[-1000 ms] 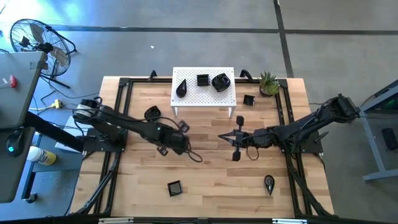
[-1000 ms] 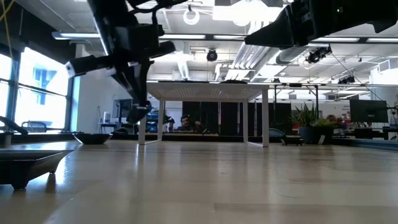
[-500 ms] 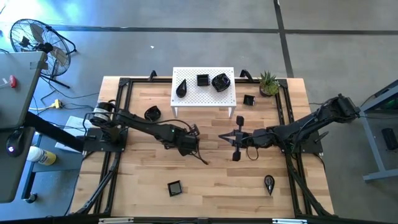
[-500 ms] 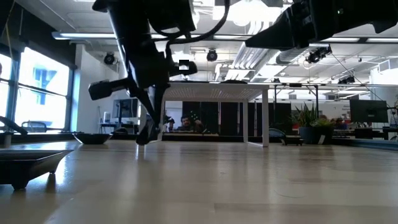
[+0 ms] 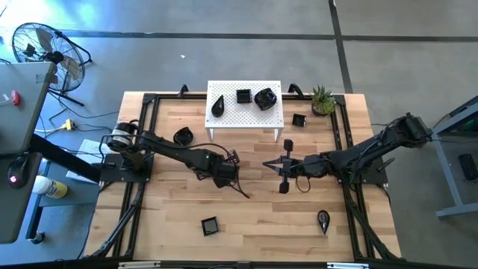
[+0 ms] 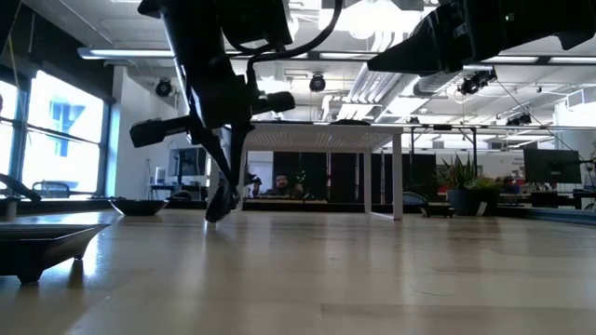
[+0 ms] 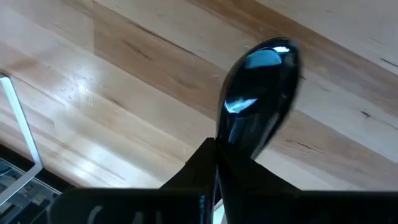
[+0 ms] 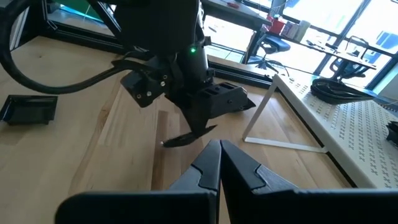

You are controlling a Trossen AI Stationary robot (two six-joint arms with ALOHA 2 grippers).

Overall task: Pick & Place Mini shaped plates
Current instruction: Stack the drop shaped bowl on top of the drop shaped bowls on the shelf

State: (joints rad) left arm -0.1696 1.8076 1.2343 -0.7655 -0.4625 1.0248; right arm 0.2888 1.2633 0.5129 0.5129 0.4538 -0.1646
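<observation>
A: Where is the left gripper (image 5: 237,184), and what has it got?

B: Low over the middle of the table (image 5: 254,224), just left of centre; its fingers are pinched on the narrow end of a glossy black teardrop plate (image 7: 260,87), which sticks out past the fingertips; from the right wrist view that plate (image 8: 188,136) hangs tilted, its tip at or just above the wood; I cannot tell whether it touches.

A: And the right gripper (image 5: 282,176)?

B: Just right of centre, facing the left one; its fingers are pressed together on nothing; the arm hovers above the boards.

A: The other mini plates?

B: 3 sit on the white perforated stand (image 5: 224,119) at the far edge: a teardrop plate (image 5: 217,106), a small square plate (image 5: 243,96) and a rounded plate (image 5: 265,99); a square one (image 5: 299,120) lies right of the stand near the potted plant (image 5: 323,99); a rounded dish (image 5: 183,136) lies left of the stand; near the front edge sit a square plate (image 5: 210,224) and a leaf-shaped plate (image 5: 323,220).
</observation>
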